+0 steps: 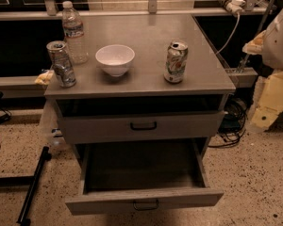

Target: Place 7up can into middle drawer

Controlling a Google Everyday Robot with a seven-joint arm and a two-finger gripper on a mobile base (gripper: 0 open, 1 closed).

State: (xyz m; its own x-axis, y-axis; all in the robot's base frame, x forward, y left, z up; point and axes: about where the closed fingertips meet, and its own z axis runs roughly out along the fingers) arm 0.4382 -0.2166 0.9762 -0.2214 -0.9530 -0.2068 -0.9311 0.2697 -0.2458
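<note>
The 7up can (175, 61), pale white and green with a silver top, stands upright on the right part of the grey cabinet top (203, 74). The middle drawer (144, 202), the lower of the two with black bar handles, is pulled out and its inside shows nothing in it. The drawer above it (143, 125) is closed. My arm shows at the right edge as a white shell with pale yellow parts. The gripper (266, 107) hangs there, to the right of the cabinet and well away from the can, holding nothing that I can see.
A white bowl (115, 59) sits mid-top. A water bottle (74, 32) and a darker patterned can (61, 63) stand at the left. A yellow packet (44, 77) lies at the left edge. Cables (233, 121) lie right of the cabinet; a black pole (33, 187) lies on the floor at the left.
</note>
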